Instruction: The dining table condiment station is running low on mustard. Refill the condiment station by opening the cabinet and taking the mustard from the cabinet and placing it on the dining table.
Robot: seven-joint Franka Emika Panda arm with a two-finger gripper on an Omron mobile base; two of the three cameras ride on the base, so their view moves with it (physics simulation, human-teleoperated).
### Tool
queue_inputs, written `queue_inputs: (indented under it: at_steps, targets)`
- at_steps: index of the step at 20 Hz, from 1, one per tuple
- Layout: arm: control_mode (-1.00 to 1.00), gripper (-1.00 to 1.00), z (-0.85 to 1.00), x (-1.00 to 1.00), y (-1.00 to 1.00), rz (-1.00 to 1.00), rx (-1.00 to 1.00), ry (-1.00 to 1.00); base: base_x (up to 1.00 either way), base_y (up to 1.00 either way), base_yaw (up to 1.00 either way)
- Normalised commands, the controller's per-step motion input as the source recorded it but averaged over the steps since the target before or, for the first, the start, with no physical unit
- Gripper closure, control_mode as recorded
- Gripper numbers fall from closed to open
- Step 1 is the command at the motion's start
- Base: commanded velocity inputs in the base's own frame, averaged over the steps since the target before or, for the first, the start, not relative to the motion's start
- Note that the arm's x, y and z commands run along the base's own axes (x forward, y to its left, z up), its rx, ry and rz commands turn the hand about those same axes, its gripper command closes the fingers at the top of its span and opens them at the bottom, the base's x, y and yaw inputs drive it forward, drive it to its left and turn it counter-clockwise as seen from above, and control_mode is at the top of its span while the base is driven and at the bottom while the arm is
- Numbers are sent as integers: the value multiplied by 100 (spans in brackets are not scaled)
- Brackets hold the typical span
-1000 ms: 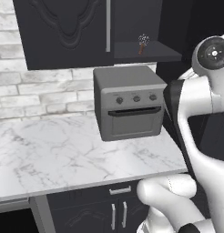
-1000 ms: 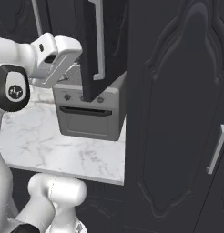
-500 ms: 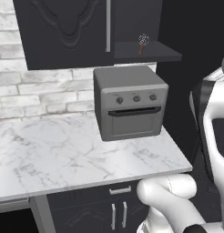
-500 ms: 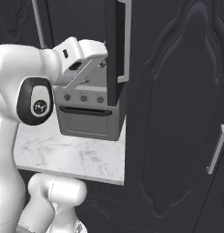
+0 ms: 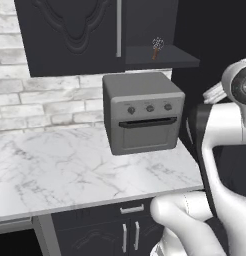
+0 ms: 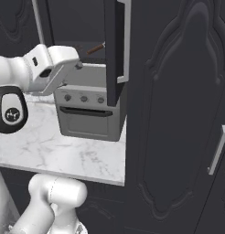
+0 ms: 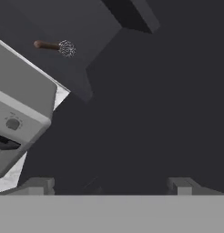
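The cabinet [image 5: 70, 35] is the black upper wall unit above the counter. Its left door is shut, with the silver bar handle [image 5: 118, 27] at its edge. The right door [image 6: 113, 50] stands swung out, edge-on in the right base view, and leaves a dark shelf [image 5: 162, 59] bare. On that shelf lies a small whisk with a brown handle [image 7: 57, 46]. My gripper [image 7: 110, 185] is open, its fingertips [image 7: 38, 184] wide apart with nothing between them, aimed at the plain dark side of the tall cabinet, right of the open shelf. The mustard is hidden. The dining table is out of view.
A grey toaster oven [image 5: 142, 114] stands on the marble counter [image 5: 70, 172] right under the open shelf. Low dark cabinets [image 5: 127, 232] run below the counter. A tall black panelled door with a silver handle [image 6: 218, 148] fills the right side.
The right cabinet door has swung further open to the right. My hand has come off the door and drawn back to the left, with its fingers a little wider.
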Motion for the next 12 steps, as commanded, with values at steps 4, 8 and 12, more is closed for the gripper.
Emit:
queue_inputs:
  at_steps: [4, 8, 12]
  targets:
    - [-100, -100, 0, 0, 57, 0, -4, 0, 0, 0, 0]
    - [-100, -100, 0, -1, 36, 0, -3, 0, 0, 0, 0]
    - [-100, -100, 0, 0, 33, 0, -2, -1, 0, 0, 0]
